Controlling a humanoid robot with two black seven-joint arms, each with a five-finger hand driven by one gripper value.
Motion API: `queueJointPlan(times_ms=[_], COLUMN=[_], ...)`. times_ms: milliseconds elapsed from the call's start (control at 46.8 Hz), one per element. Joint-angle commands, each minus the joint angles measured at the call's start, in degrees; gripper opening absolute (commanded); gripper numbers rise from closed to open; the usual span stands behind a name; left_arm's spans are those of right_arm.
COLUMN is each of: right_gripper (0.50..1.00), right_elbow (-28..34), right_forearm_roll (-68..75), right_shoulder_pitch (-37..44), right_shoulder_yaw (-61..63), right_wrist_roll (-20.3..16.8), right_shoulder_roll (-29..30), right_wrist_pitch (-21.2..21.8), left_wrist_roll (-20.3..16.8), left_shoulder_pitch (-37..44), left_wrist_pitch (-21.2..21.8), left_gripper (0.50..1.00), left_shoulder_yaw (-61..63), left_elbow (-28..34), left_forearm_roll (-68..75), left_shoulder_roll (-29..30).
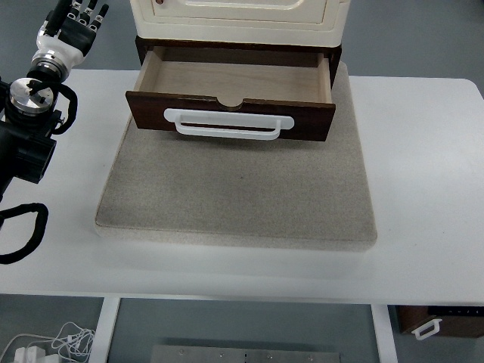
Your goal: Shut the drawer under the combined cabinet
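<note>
Top view: drawer (231, 82) open, unlabelled; left hand (76, 23) open beside cabinet (238, 19).

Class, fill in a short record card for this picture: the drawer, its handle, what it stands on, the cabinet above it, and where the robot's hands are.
drawer: pulled open, dark wood front, inside looks empty
handle: white bar across the drawer front, untouched
cabinet: cream, sits directly above the drawer
mat: grey slab under the cabinet, on the white table
left hand: top left corner, beside the cabinet, fingers extended, holding nothing, apart from the drawer
right hand: not in view
task state: drawer not yet closed
</note>
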Motion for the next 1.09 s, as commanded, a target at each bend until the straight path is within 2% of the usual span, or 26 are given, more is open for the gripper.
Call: queueJointPlan(times_ms=[0,1070], right_gripper=[0.952,0.952], right_elbow=[0.02,0.02], right_forearm_roll=[0.00,0.00], right_shoulder_pitch=[0.00,0.00], right_shoulder_yaw=[0.00,0.00], right_wrist_roll=[0.00,0.00], right_shoulder_roll=[0.00,0.00], right_wrist_pitch=[0.00,0.00], left_wrist_roll=[0.00,0.00], left_shoulder_pitch=[0.00,-0.18], left_wrist_pitch=[0.00,-0.26], left_gripper=[0.999,0.996], left_shoulder_yaw=[0.00,0.00], left_elbow=[0.00,0.18], left_forearm_roll=[0.00,0.53], left_shoulder_roll=[0.00,0.17])
